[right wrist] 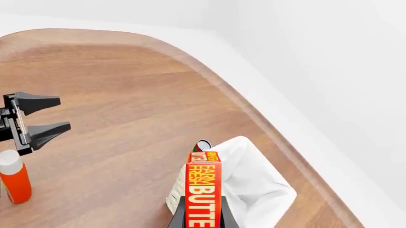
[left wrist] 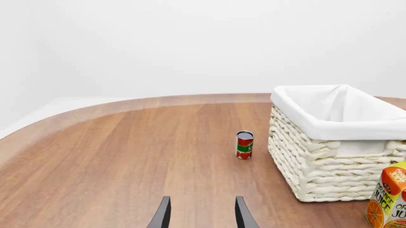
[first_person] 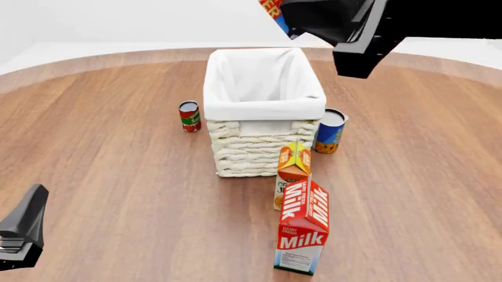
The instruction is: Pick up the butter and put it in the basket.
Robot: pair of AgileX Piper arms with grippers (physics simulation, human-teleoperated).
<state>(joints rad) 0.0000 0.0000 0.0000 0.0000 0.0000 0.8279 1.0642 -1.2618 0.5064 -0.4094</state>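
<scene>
My right gripper [right wrist: 203, 221] is shut on the butter [right wrist: 203, 190], a red-orange box with yellow and white lettering, held on edge high above the basket [right wrist: 257, 187]. In the front view only the butter's corner [first_person: 273, 10] shows at the top edge, under the right gripper [first_person: 292, 20], above the far end of the white-lined wicker basket [first_person: 263, 150]. My left gripper [left wrist: 203, 216] is open and empty, low over the table, with the basket [left wrist: 317, 166] ahead to its right. In the front view the left gripper [first_person: 23, 235] sits at the near left.
A milk carton [first_person: 302, 229] and an orange juice carton [first_person: 292, 170] stand in front of the basket. A red can [first_person: 189, 116] stands left of it and a blue can [first_person: 330, 130] right of it. The red can [left wrist: 245, 144] and juice carton [left wrist: 388, 199] also show in the left wrist view.
</scene>
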